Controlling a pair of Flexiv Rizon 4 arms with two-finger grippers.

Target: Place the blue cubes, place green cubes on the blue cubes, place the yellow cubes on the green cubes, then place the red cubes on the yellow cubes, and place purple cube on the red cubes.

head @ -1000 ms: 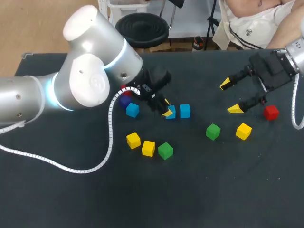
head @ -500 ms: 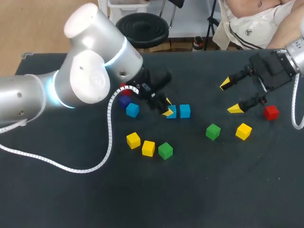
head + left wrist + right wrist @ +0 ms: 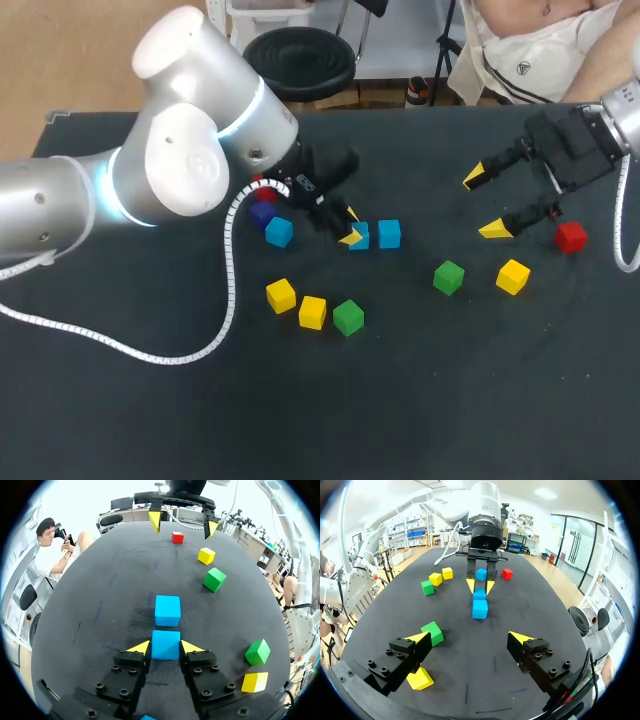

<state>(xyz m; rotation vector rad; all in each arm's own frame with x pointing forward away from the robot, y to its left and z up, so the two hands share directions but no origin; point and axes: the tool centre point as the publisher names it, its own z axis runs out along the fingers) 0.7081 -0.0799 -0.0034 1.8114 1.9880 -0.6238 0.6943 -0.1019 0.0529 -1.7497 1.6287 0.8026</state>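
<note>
Grips a smooth, sharp-edged blue cube (image 3: 165, 642) in the left end effector (image 3: 165, 649) (twin (image 3: 167, 610) just beyond it); holds right end effector (image 3: 469, 636) wide.

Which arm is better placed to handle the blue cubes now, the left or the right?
Left. The left gripper has its jaws against both sides of one blue cube, next to a second blue cube. The right gripper hangs open, far from both.

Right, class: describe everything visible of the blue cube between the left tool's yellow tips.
The blue cube is a plain, matte, sharp-edged block, resting flat on the dark table. The left tool straddles it, a yellow tip against each side. A second blue cube sits just ahead, a narrow gap between them.
</note>
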